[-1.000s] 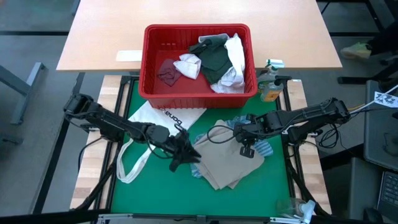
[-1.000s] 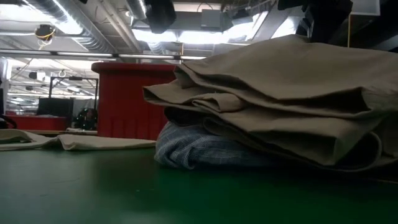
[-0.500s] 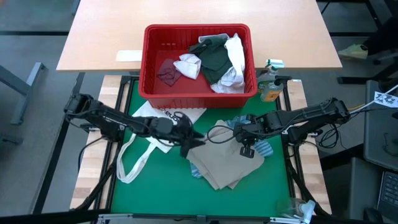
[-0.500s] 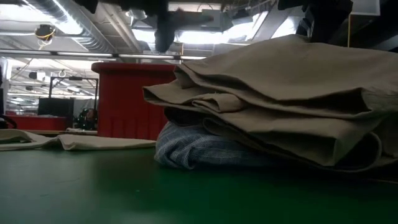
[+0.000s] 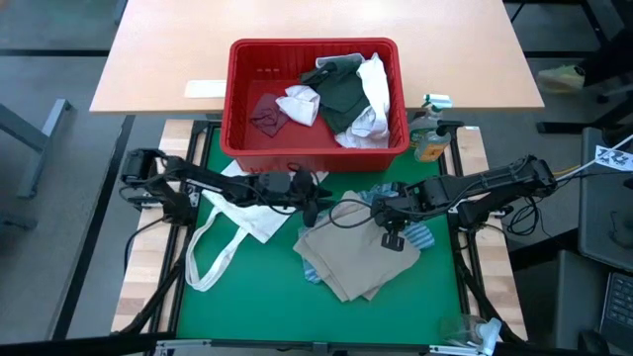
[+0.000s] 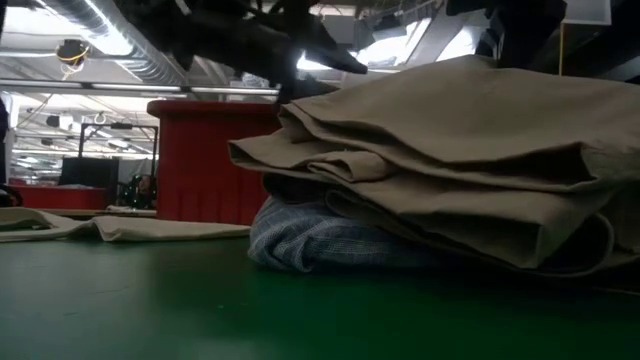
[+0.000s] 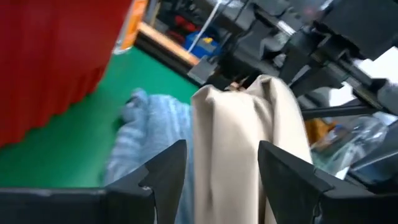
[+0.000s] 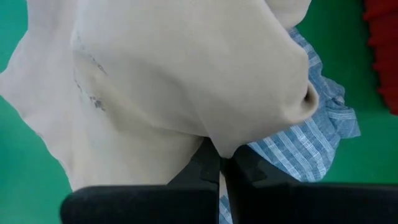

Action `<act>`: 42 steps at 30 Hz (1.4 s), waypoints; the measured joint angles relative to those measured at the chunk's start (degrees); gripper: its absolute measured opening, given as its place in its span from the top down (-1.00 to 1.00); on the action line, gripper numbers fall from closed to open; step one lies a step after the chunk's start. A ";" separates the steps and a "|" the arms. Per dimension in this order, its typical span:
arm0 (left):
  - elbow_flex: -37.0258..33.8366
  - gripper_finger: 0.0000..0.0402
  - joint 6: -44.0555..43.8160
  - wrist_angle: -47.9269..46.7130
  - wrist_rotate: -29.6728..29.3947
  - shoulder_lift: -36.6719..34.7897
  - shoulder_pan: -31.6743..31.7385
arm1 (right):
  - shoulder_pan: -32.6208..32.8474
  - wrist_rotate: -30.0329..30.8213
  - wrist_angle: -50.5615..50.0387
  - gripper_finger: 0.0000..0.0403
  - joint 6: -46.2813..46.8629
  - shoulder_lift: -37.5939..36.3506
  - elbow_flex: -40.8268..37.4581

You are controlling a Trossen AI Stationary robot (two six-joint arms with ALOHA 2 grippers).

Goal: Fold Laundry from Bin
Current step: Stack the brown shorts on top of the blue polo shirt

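Out on the left, the left gripper (image 5: 315, 201) hangs with fingers partly open just in front of the red bin (image 5: 243, 143), apparently clear of the tan shirt (image 5: 358, 259) to take a fresh edge. To the right, that shirt lies folded over the blue-striped cloth (image 5: 422, 235) on the green surface (image 5: 257, 302). The right gripper (image 5: 393, 223) has its fingers pinched shut on the shirt, holding part of it up off the table.

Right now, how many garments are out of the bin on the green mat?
2: the tan shirt at the mat's middle, and the blue-striped cloth under it, showing at its right edge. More could be hidden beneath.
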 joint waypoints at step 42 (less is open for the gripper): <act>8.70 0.04 -9.05 16.33 26.94 13.69 0.77 | -0.02 3.91 5.44 0.98 -0.92 0.04 0.00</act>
